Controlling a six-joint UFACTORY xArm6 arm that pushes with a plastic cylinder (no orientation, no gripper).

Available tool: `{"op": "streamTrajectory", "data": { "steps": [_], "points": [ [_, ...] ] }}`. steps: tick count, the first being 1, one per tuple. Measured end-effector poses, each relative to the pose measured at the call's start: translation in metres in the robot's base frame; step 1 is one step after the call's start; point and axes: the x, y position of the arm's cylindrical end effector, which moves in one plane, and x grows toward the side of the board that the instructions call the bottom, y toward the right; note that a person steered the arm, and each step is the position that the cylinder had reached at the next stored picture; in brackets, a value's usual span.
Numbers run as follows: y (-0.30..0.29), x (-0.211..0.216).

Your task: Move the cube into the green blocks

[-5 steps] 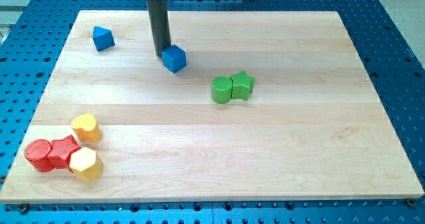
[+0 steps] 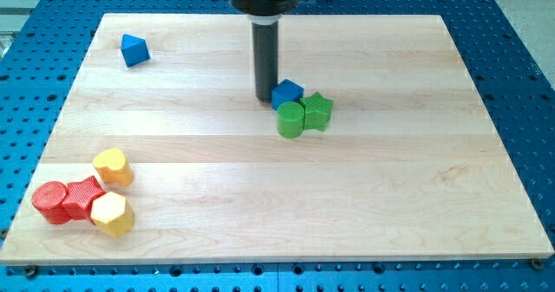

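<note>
The blue cube sits just above the two green blocks, touching the green cylinder and next to the green star-shaped block. The two green blocks stand side by side near the middle of the wooden board. My tip is at the cube's left side, touching or nearly touching it. The dark rod rises from there to the view's top.
A blue triangular block lies at the top left. At the bottom left is a cluster: a red cylinder, a red block, and two yellow blocks. Blue perforated table surrounds the board.
My tip has moved right and down the view, pushing the blue cube from the board's upper middle against the green blocks. The other blocks have not moved.
</note>
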Motion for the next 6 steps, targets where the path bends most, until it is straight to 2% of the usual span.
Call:
{"op": "streamTrajectory", "data": {
  "steps": [1,2,3,4,5,6],
  "points": [
    [-0.013,-0.055],
    [-0.074,-0.155],
    [-0.19,-0.192],
    [-0.286,-0.165],
    [-0.296,-0.111],
    [-0.239,-0.08]
  ]
}}
